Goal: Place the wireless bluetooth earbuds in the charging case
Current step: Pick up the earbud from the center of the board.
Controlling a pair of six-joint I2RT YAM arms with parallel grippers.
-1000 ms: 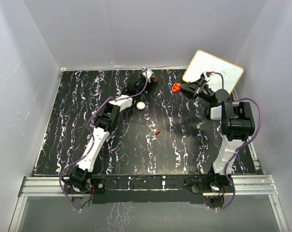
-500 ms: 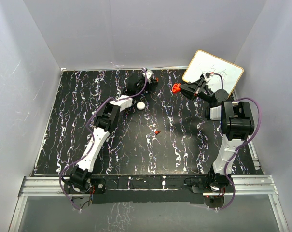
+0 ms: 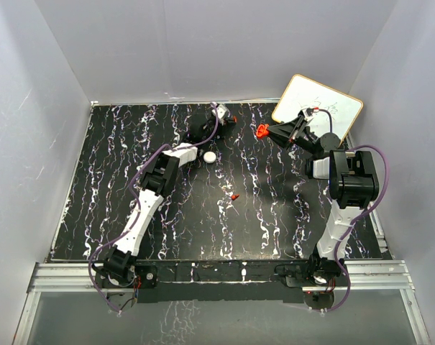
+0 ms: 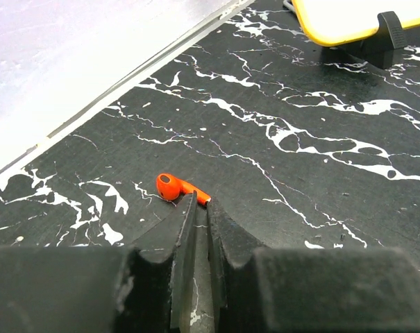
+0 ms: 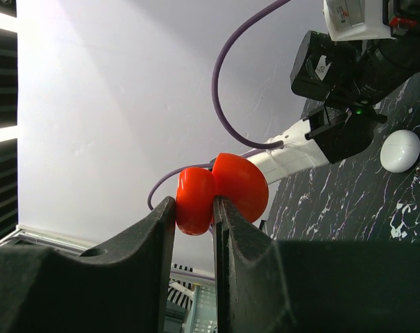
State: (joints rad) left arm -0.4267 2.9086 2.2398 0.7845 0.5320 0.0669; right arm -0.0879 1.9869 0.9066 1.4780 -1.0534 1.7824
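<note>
One red-orange earbud (image 4: pixel 176 188) lies on the black marbled table near the back wall. My left gripper (image 4: pixel 200 200) is nearly shut, its tips slightly apart at the end of that earbud's stem; in the top view the gripper (image 3: pixel 228 118) is at the back middle. A second earbud (image 3: pixel 234 196) lies alone in the table's middle. The red charging case (image 5: pixel 223 189) hangs open like a clamshell above the table. My right gripper (image 5: pixel 194 205) is shut on one half of the case, seen in the top view as the gripper (image 3: pixel 264 131) at the back right.
A white round object (image 3: pixel 211 157) rests beside the left arm's forearm. A white board with a yellow rim (image 3: pixel 318 108) leans at the back right corner on a black stand. Grey walls enclose the table on three sides.
The left gripper's fingers have drawn closer together at the earbud near the back wall. The right arm and the case have stayed still.
</note>
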